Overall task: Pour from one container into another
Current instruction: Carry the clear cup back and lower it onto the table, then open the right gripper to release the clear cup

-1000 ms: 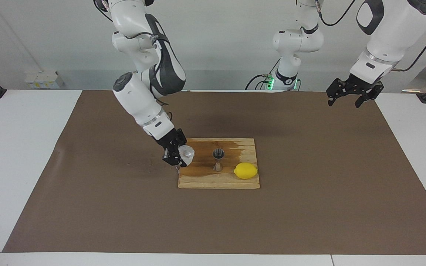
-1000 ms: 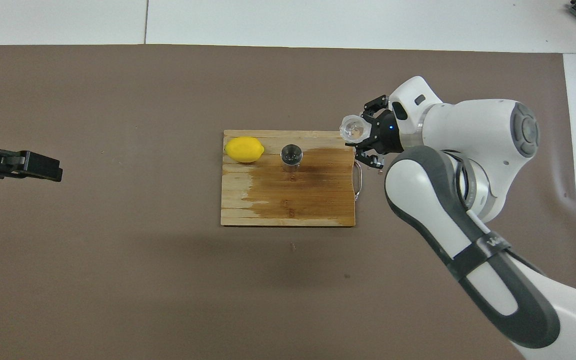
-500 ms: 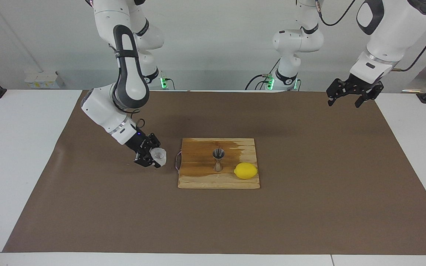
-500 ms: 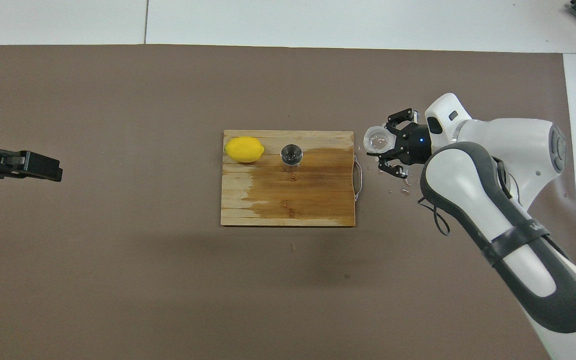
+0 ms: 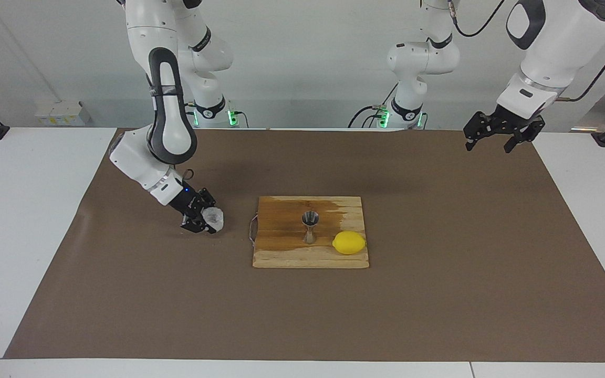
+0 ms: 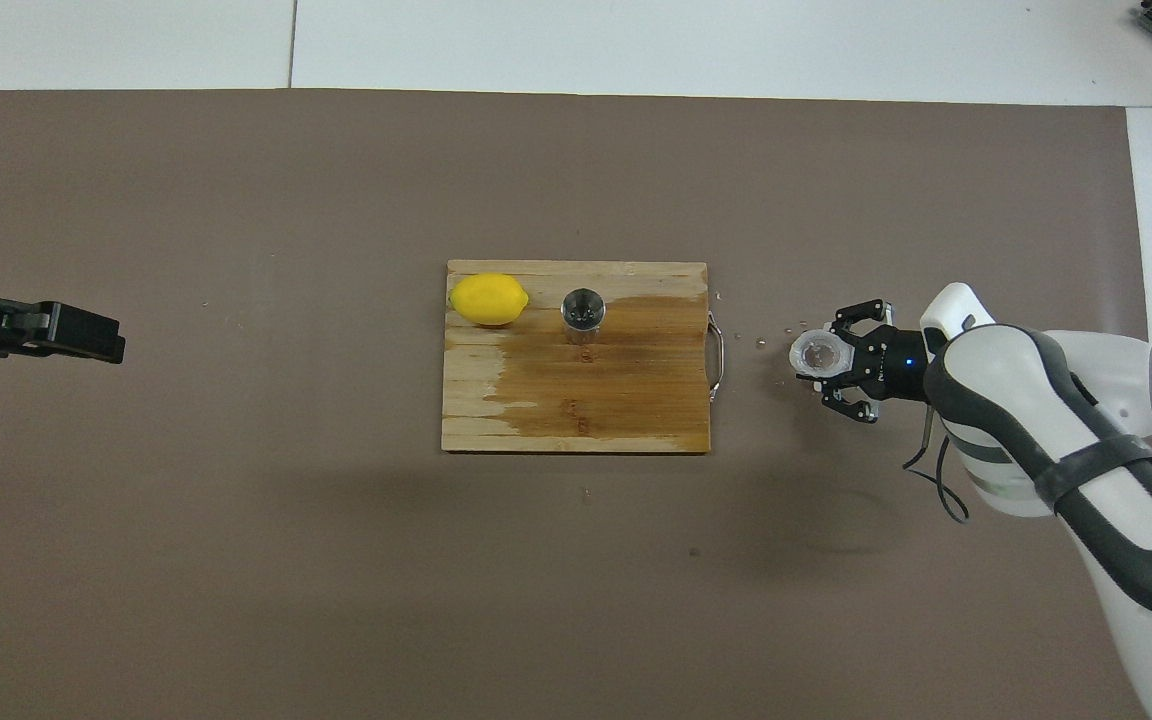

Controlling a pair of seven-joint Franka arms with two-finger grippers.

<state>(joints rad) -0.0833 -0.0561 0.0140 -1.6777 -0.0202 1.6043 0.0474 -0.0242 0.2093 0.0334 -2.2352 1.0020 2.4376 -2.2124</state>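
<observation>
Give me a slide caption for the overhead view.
Right pincer sets the translucent cup on the brown mat beside the wet cutting board holding jigger and lemon.

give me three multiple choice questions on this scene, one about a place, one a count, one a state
1. Where does the jigger stand?
A. on the wooden board
B. on the brown mat
C. in a gripper

2. How many lemons are there?
A. none
B. one
C. three

3. What is with the cup?
A. lying on the board
B. stacked on the jigger
C. at the right gripper, off the board

Answers: 1 A, it stands upright on the board beside the lemon. 2 B, a single yellow one shows. 3 C, the cup sits between its fingers over the mat.
</observation>
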